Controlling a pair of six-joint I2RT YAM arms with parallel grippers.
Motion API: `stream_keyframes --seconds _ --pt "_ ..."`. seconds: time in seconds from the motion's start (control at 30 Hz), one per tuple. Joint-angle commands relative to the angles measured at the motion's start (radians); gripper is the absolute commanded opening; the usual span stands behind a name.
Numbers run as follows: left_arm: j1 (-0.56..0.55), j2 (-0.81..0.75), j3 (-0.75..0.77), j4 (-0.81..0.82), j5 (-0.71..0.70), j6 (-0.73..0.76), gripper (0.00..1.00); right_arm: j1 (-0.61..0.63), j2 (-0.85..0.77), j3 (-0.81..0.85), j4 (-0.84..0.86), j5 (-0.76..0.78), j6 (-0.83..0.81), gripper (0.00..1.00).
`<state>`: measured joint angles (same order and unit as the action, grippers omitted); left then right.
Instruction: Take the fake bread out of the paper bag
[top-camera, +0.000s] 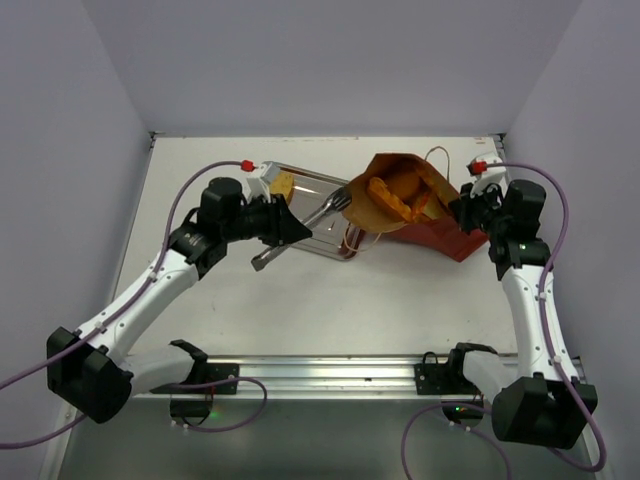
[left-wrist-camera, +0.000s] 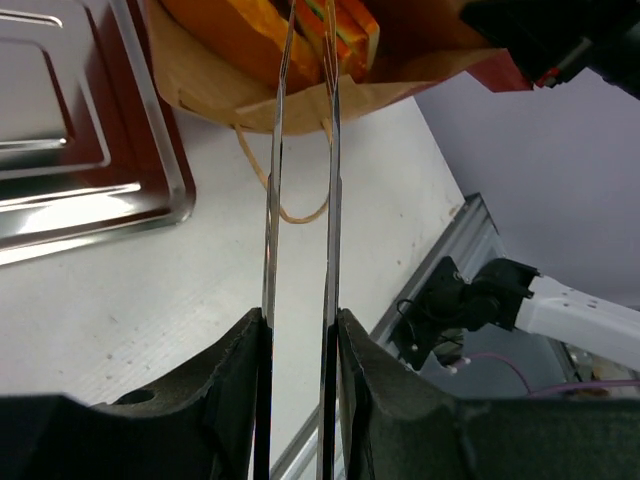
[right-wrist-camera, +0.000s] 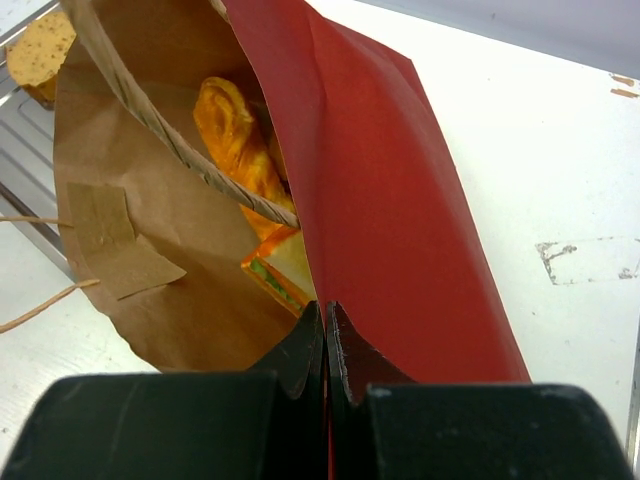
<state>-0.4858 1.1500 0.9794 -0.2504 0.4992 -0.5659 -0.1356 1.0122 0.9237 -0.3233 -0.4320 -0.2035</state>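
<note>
Red paper bag (right-wrist-camera: 400, 200) is pinched by the right pincer (right-wrist-camera: 326, 312); left pincer (left-wrist-camera: 300, 318) squeezes metal tongs (left-wrist-camera: 272, 200) reaching in by the fake bread (right-wrist-camera: 235, 130)

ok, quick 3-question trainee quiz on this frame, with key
1. True or false: the right end effector is shut on the wall of the paper bag.
2. What does the left end effector hold? A) a spoon B) metal tongs C) a string handle
3. Fill in: one piece of fake bread already lies in the ____.

Key: 1 true. 2 B. 3 metal tray.
</note>
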Motion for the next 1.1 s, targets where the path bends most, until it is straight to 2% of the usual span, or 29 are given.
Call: stream_keyframes --seconds 0.0,0.2,0.4,0.57,0.6,1.07 --pt "-0.019 0.01 -0.005 0.075 0.134 -0.109 0.37 0.004 -0.014 -0.026 0.016 -0.024 -0.028 0.0" --pt "-0.106 0.091 0.002 0.123 0.076 -0.144 0.37 0.005 -0.034 -0.049 0.0 -0.083 -0.043 0.0" --pt "-0.148 0.166 -0.013 0.157 0.013 -0.19 0.37 0.013 -0.053 -0.059 -0.025 -0.12 -0.057 0.03" --pt "-0.149 0.2 -0.065 0.233 -0.028 -0.29 0.37 0.021 -0.067 -0.062 -0.043 -0.146 -0.048 0.06" --pt "-0.149 0.208 -0.071 0.288 -0.034 -0.305 0.38 0.025 -0.072 -0.063 -0.046 -0.149 -0.048 0.07" --pt "-0.154 0.344 -0.096 0.431 -0.099 -0.483 0.39 0.056 -0.104 -0.092 -0.059 -0.146 -0.04 0.1"
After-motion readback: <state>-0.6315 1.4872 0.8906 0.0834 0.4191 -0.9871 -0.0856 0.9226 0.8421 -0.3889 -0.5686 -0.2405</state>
